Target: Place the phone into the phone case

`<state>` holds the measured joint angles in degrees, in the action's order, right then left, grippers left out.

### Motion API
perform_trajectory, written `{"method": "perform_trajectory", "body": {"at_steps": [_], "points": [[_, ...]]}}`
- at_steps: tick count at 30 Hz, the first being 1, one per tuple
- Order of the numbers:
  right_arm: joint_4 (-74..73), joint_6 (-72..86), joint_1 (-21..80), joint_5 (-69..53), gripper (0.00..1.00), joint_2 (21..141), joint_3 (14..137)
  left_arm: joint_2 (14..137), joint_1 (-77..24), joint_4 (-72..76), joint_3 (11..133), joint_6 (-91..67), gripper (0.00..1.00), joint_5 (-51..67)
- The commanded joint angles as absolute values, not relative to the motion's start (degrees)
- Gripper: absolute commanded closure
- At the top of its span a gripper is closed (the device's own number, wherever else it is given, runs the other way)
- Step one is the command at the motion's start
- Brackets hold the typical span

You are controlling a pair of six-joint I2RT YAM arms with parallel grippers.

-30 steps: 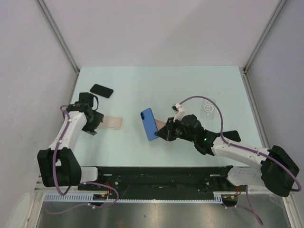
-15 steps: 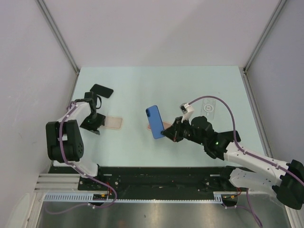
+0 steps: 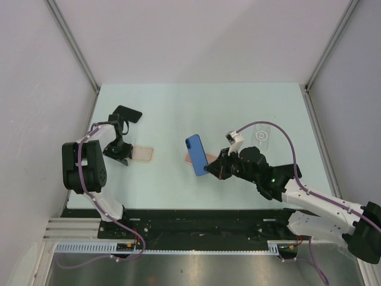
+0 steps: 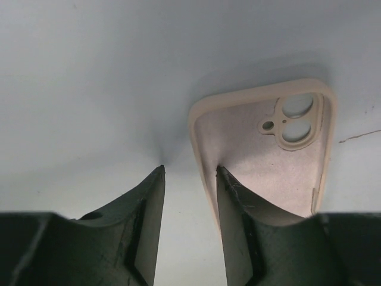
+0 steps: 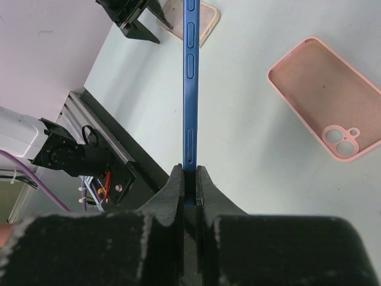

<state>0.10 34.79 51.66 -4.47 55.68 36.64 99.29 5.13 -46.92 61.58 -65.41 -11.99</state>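
Right tool (image 5: 189, 173) pinches the blue phone (image 5: 189, 71) by its end, edge-up over the table (image 5: 256, 155), probably to tip it into the pink phone case (image 5: 324, 98) lying open to its right; left tool (image 4: 189, 179), spread, straddles the beige phone case (image 4: 262, 149) rim

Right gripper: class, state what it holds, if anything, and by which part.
The right gripper holds the phone, pinched across its two flat faces at one end; the rest of the phone sticks out free.

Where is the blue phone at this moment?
In the top view, the phone is near the centre of the table, clamped on edge in the right gripper, right by the pink case.
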Motion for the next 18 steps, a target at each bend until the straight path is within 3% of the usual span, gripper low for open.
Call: {"method": "perform_trajectory", "body": {"at_steps": [1, 5, 6, 12, 18], "points": [[2.46, 33.49, 52.12, -1.85, 1.00, 52.65, 39.38, 100.63, 5.54, -47.72, 63.90, -62.76, 0.59, -11.87], [2.02, 33.22, 52.21, -1.32, 1.00, 52.56, 39.37, 100.11, 5.28, -48.95, 63.46, -59.25, 0.78, -10.73], [1.93, 33.31, 52.21, -1.23, 1.00, 52.65, 39.37, 99.59, 5.19, -48.78, 63.11, -57.06, 0.99, -10.37], [-1.56, 34.19, 52.29, 2.63, 1.00, 53.00, 39.38, 95.28, 0.53, -51.15, 62.05, -48.71, 1.00, -8.17], [-5.62, 32.44, 52.64, 5.97, 1.00, 52.56, 39.29, 91.50, -11.32, -52.74, 58.54, -49.48, 1.00, -5.19]]}}
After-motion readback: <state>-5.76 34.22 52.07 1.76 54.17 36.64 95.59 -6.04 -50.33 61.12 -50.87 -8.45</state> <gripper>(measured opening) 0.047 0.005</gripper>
